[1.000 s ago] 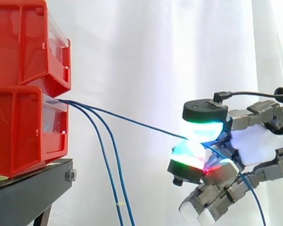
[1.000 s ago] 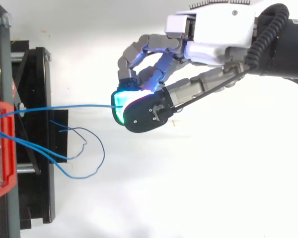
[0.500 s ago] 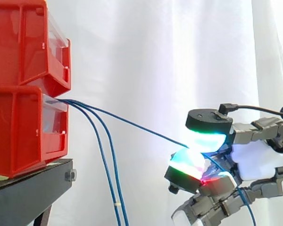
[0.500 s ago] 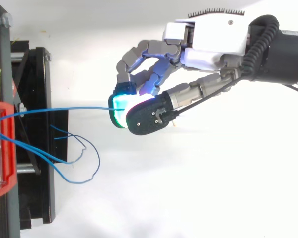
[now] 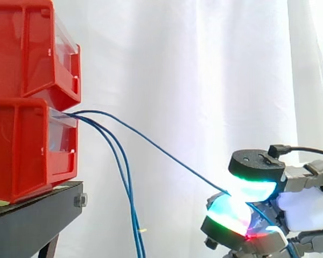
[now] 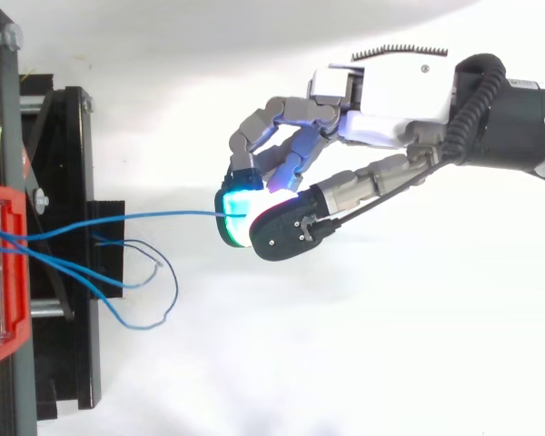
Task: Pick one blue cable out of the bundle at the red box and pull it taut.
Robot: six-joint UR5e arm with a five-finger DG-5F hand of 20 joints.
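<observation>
The hand sits at the 4 o'clock corner of the side view and reaches in from 3 o'clock in the top view, its fingers curled in against the thumb so that the glowing cyan and green pads pinch one blue cable between them. That cable leaves the front of the lower red bin at 9 o'clock and runs down toward 4 o'clock to the pads, bowed slightly just past the bin and close to straight after that; a short length of it trails on behind the pads. Two other blue cables come out of the same opening and hang slack toward 6 o'clock, well apart from the hand; from above, their loose ends loop on the white floor just beside the black stand. An upper red bin is stacked on the lower one, both resting on the stand. A white curtain hangs behind everything, and the space between bin and hand holds the three blue cables alone.
</observation>
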